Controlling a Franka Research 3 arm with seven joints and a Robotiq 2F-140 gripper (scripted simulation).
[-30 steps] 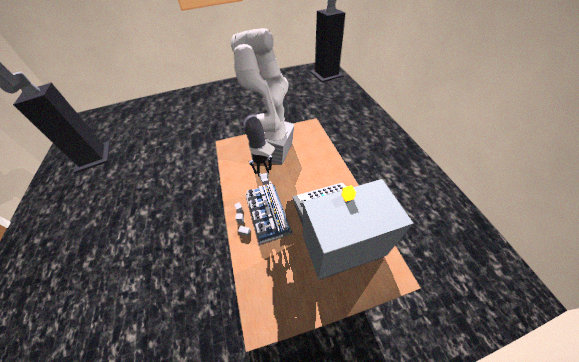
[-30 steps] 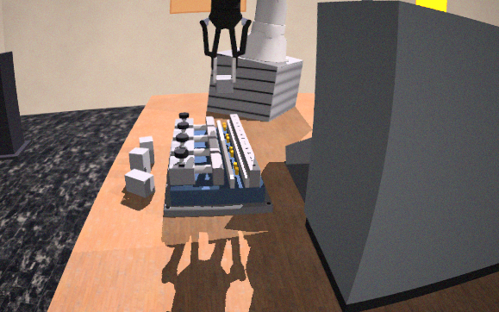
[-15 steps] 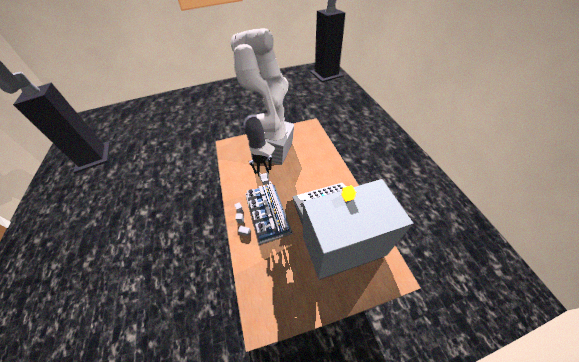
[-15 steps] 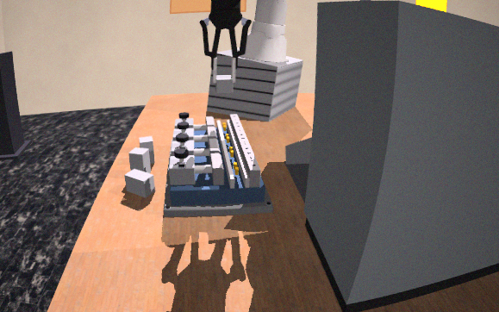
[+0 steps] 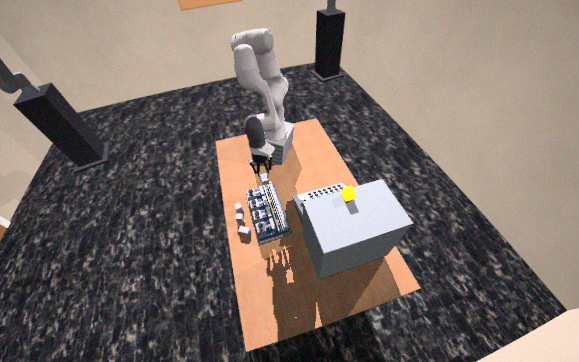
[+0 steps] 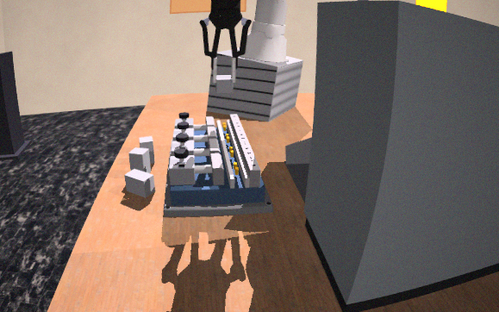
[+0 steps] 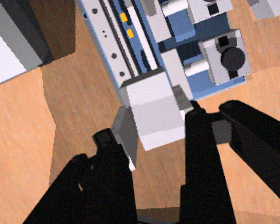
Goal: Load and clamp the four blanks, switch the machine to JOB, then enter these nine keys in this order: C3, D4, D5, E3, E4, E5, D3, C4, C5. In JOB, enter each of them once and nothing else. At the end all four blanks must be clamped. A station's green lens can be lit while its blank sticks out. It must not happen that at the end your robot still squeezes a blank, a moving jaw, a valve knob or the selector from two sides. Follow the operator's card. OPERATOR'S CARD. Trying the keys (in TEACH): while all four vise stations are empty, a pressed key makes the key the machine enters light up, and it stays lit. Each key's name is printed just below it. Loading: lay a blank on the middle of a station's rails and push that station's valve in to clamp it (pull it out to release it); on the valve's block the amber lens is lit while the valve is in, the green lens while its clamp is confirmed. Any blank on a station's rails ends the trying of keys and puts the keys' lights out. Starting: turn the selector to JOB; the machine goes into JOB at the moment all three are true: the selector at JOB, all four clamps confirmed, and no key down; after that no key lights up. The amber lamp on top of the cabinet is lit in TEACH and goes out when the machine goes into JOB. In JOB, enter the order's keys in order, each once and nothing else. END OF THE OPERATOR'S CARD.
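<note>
We see one light-grey blank (image 5: 264, 178) (image 6: 225, 84) (image 7: 156, 110), a smooth, flat-faced, sharp-edged block, raised above the wooden table (image 5: 255, 325) (image 6: 97, 269), between the short edge at the arm's base and the nearer end of the vise fixture (image 5: 271, 210) (image 6: 218, 196) (image 7: 141, 50). The black gripper (image 5: 262, 173) (image 6: 224, 77) (image 7: 154, 109) is partly open, its pale pads closed on opposite sides of this blank. We see the blank's end directed toward the fixture; which of its axes is longest we cannot tell.

The fixture, of blue body, pale rails and round black knobs, runs its long axis roughly along the long edge where three loose blanks (image 5: 239, 217) (image 6: 140, 159) stand in a row; in the exterior view we find two taller than wide, the third wider than tall. Toward the opposite long edge we note the matt grey cabinet (image 5: 355, 220) (image 6: 356, 151), its lamp (image 5: 349, 193) (image 6: 431, 5) bright yellow, and a cyan spot among the dark round keys (image 5: 324, 192).
</note>
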